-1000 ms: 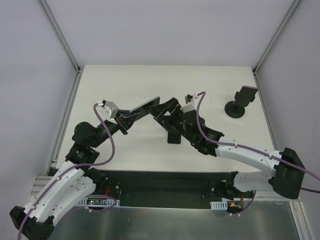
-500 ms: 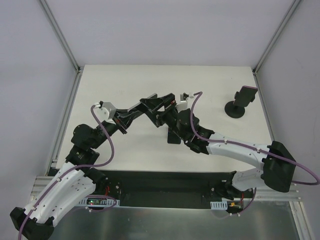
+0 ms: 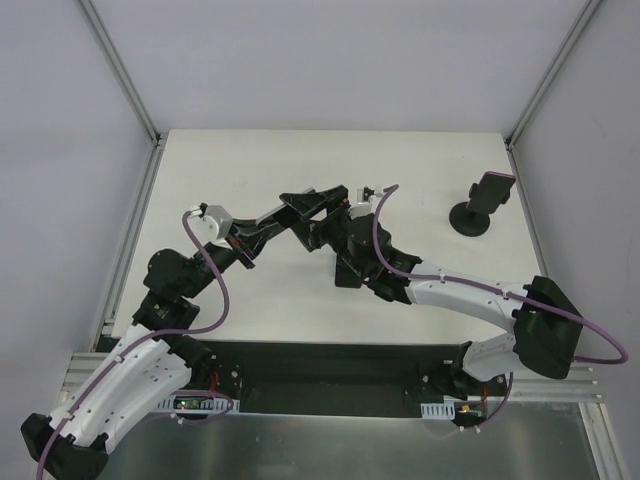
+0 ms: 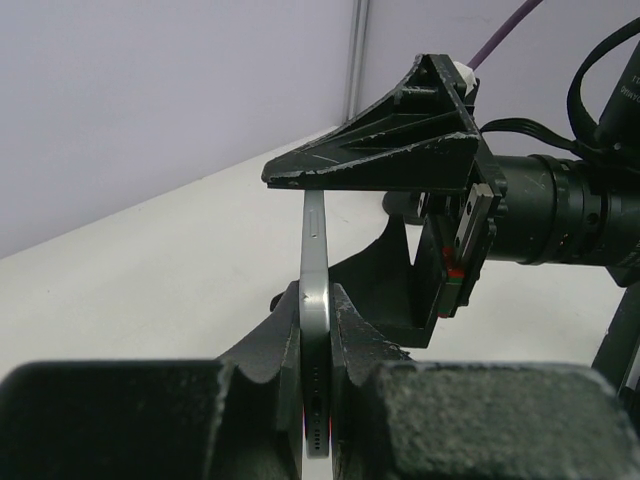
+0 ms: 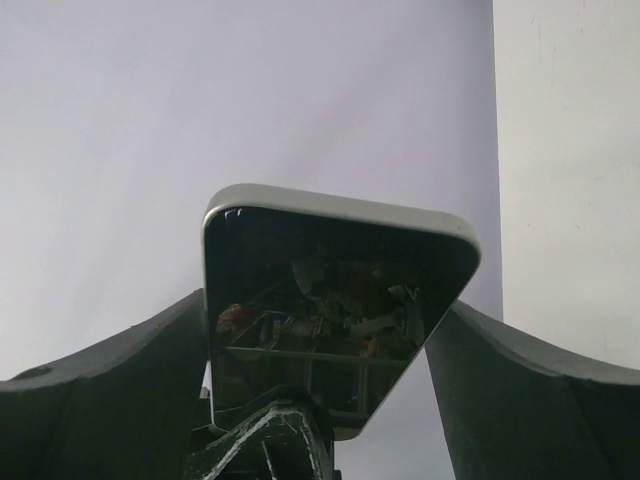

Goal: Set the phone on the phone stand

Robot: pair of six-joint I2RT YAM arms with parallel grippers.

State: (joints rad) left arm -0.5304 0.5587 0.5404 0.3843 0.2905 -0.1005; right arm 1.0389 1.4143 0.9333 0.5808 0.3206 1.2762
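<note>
My left gripper (image 3: 268, 222) is shut on the phone (image 3: 284, 213) and holds it above the table's middle. In the left wrist view the phone (image 4: 315, 250) stands edge-on, clamped between the left gripper's (image 4: 316, 320) two jaws. My right gripper (image 3: 314, 206) is open at the phone's far end. In the right wrist view the right gripper (image 5: 318, 310) straddles the phone's glossy black face (image 5: 300, 260), with a gap on the right. One of its fingers (image 4: 390, 150) spans above the phone's far end. The phone stand (image 3: 480, 205) stands upright at the table's far right, apart from both grippers.
The white table (image 3: 250, 160) is bounded by metal frame posts (image 3: 130, 90) and pale walls on the left, back and right. The right arm's purple cable (image 3: 385, 240) loops over its wrist. A black strip (image 3: 330, 365) runs along the near edge by the arm bases.
My right gripper has moved left and now straddles the phone's far end. My left gripper still holds the phone, staying in place.
</note>
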